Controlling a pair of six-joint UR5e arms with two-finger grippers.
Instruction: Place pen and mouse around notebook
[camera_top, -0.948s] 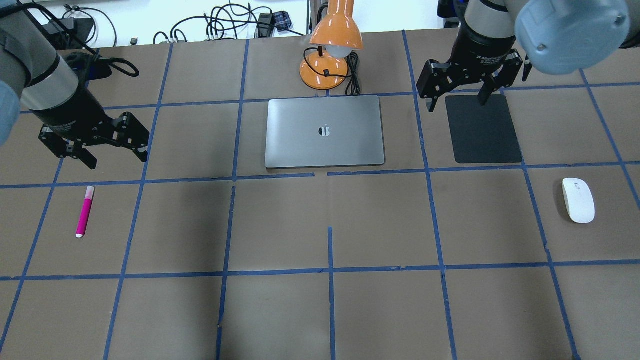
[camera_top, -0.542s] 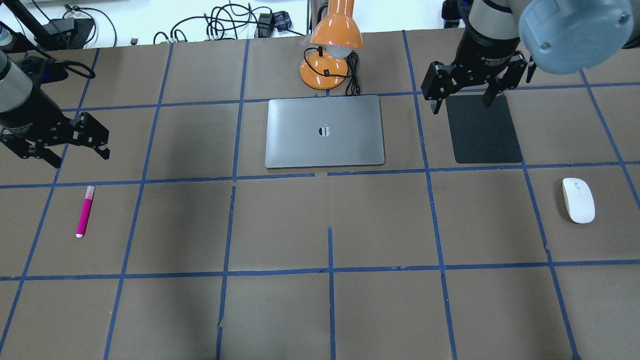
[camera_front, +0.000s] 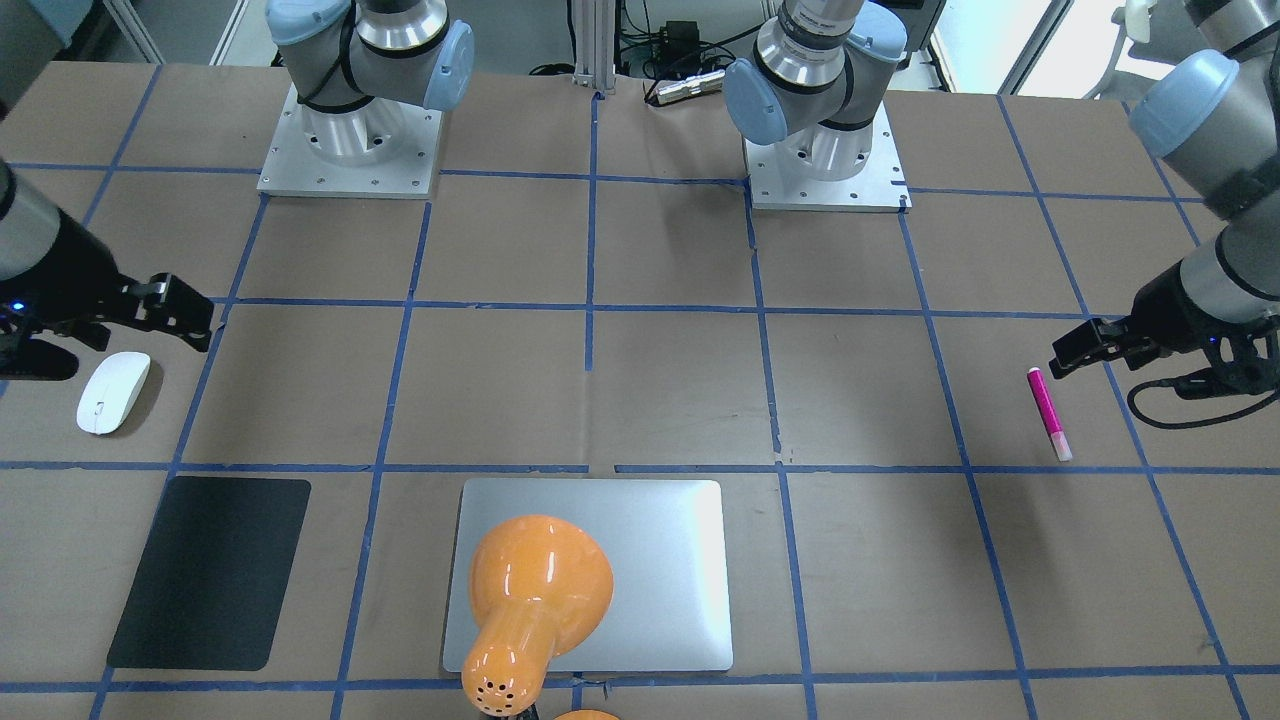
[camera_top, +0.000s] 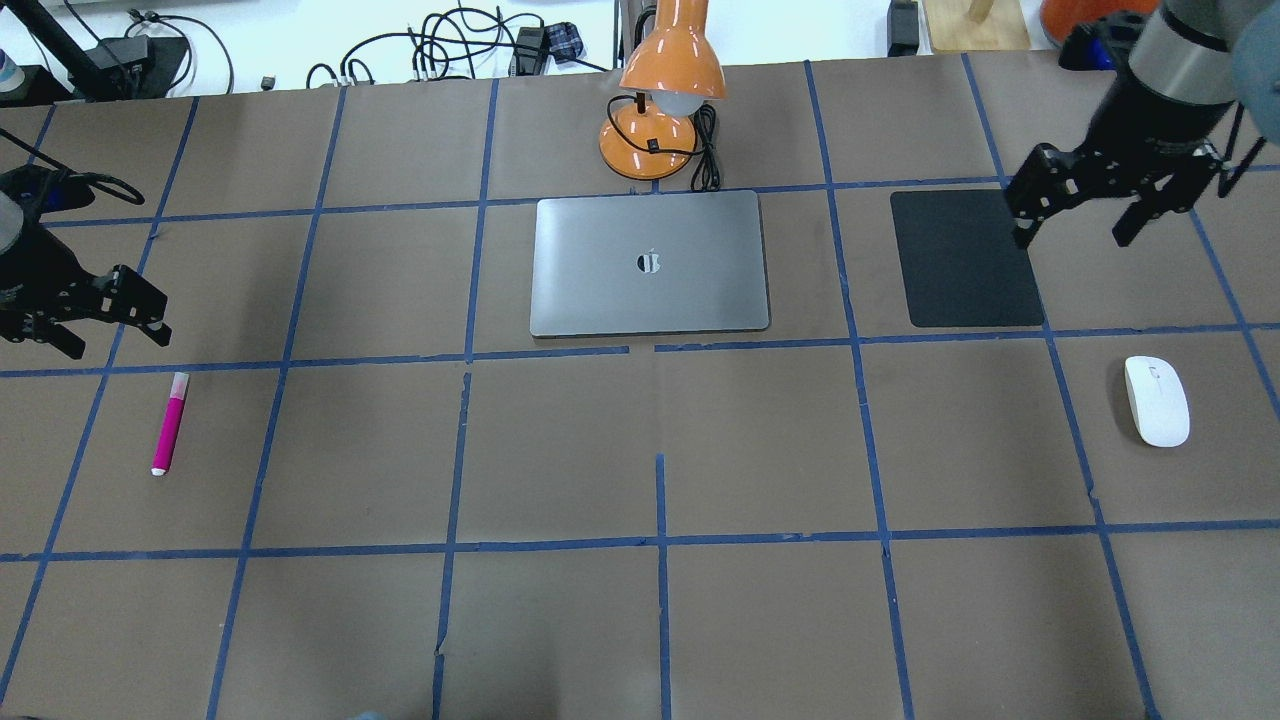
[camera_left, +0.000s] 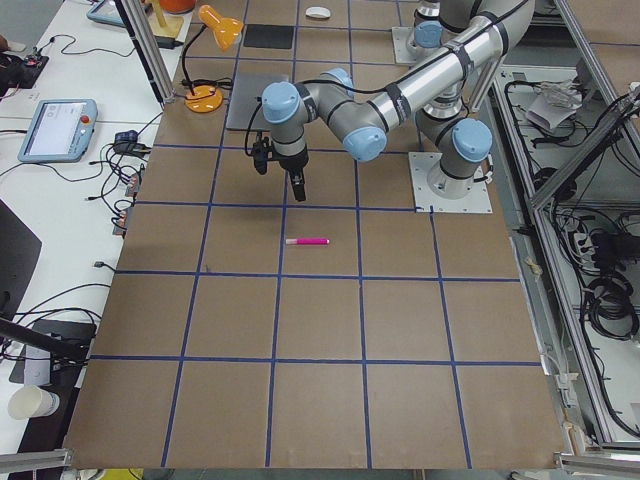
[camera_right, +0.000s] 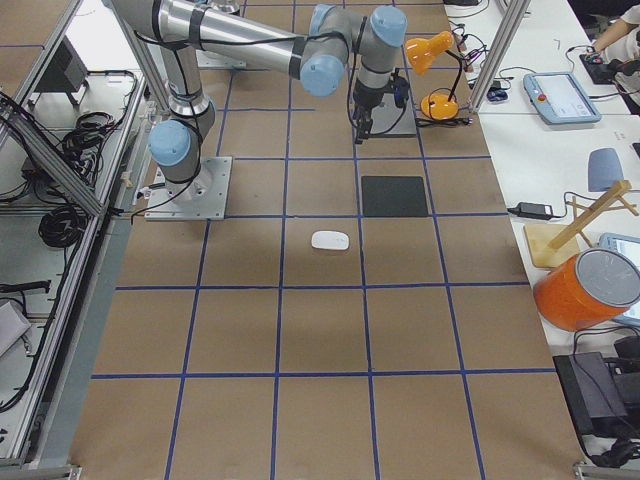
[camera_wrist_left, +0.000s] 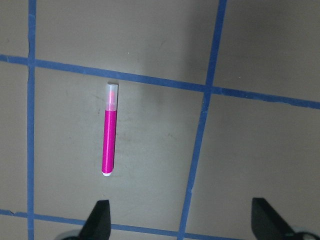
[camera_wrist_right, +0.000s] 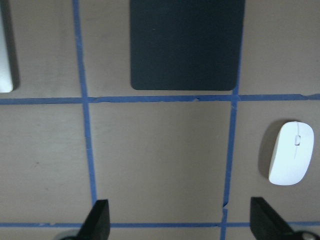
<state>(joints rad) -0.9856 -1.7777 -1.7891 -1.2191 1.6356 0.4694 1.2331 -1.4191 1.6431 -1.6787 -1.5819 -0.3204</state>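
Released left claw (camera_top: 115, 342) hovers near the pen (camera_top: 169, 422); released right claw (camera_top: 1072, 238), apart from the mouse (camera_top: 1157, 400).

Silver arms (camera_right: 230, 32), pale-blue caps (camera_front: 448, 62), sq baseplates (camera_front: 400, 165), blk L pincer (camera_top: 118, 345), R pincer (camera_top: 1071, 241)

Robotics laboratory. Two robot arms (camera_left: 430, 75) bolt to base plates (camera_front: 290, 178) on a table (camera_top: 560, 630) gridded with blue tape (camera_top: 662, 500). Teach pendants (camera_left: 57, 130) and cables (camera_top: 440, 45) occupy side benches (camera_left: 90, 60).

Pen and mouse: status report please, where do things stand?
Left gripper and right gripper open, empty. Pen and mouse on table, both far from notebook. Mat beside notebook, on mouse's side.
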